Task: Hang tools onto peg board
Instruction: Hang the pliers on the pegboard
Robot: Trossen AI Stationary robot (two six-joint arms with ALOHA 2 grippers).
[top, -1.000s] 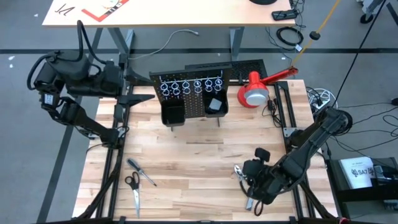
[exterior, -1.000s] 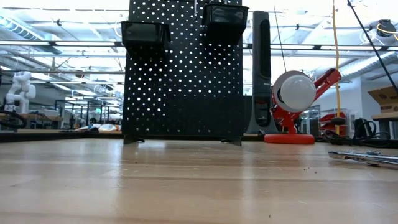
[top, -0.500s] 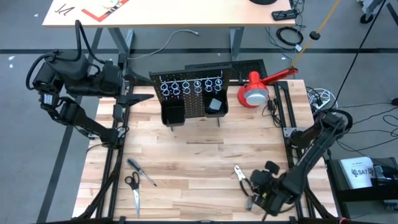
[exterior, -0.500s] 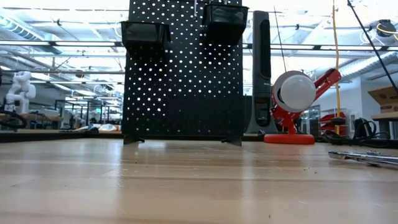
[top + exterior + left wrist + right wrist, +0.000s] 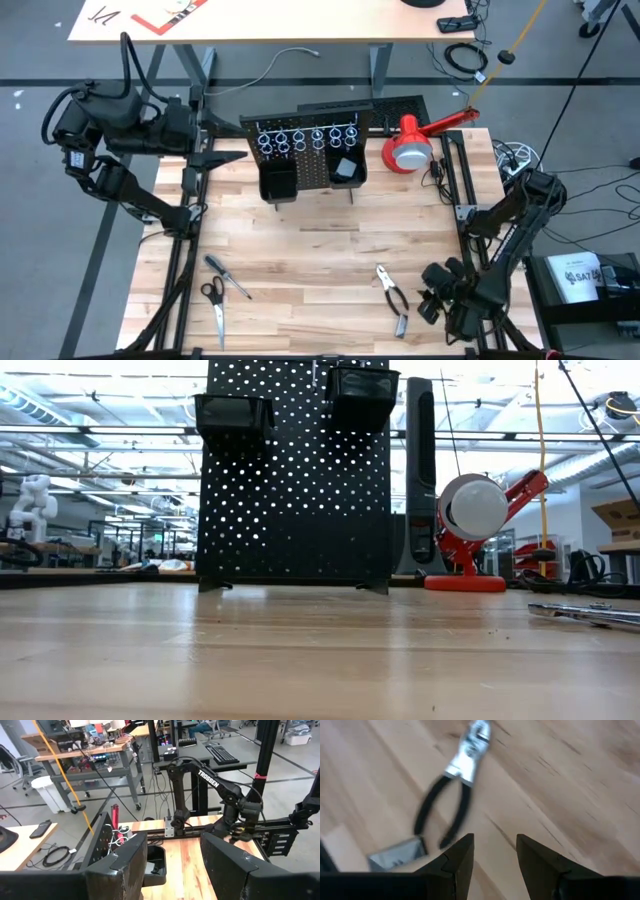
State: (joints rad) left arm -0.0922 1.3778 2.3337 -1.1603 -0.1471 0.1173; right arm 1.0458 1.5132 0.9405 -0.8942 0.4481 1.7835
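The black peg board [image 5: 305, 150] stands upright at the table's far middle, with silver rings along its top and two black bins. Black-handled pliers [image 5: 390, 285] lie flat at the near right, with a small silver-grey block [image 5: 401, 324] just nearer. Scissors [image 5: 213, 300] and a thin screwdriver [image 5: 228, 275] lie flat at the near left. My right gripper [image 5: 430, 300] hangs low just right of the pliers, open and empty; in its wrist view the pliers [image 5: 451, 795] lie beyond the fingers of my right gripper [image 5: 495, 851]. My left gripper [image 5: 215, 158] waits open, high at the far left.
A red-and-white lamp [image 5: 412, 142] stands at the far right beside the peg board, and a flat black slotted panel [image 5: 395, 108] lies behind it. Bare wooden tabletop [image 5: 310, 250] stretches between the peg board and the tools. The table's right edge is close to my right arm.
My right gripper has sunk and swung toward the table's right edge, rolling about its own axis. It stood over the pliers and block before; they now lie uncovered to its left. Its fingers stay the same distance apart.
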